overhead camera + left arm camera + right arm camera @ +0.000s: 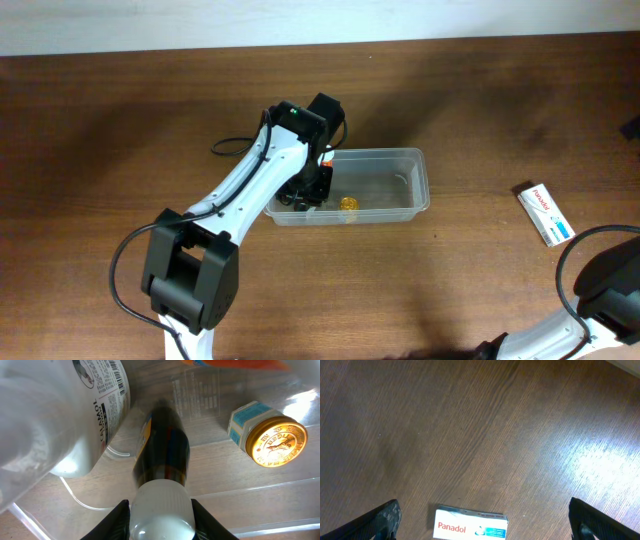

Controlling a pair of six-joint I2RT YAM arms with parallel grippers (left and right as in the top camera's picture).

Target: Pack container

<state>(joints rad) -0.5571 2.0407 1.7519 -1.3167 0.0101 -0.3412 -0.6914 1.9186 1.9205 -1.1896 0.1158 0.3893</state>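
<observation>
The clear plastic container sits mid-table. My left gripper is over its left end, shut on a dark bottle with a white cap, holding it inside the tub. Next to it in the tub are a white bottle with a barcode label and a small jar with a gold lid, also seen from overhead. My right gripper is open above a white Panadol box lying on the table at the right.
An orange item shows at the top edge of the left wrist view. A black cable hangs from my left arm, left of the tub. The brown wood table stretches around.
</observation>
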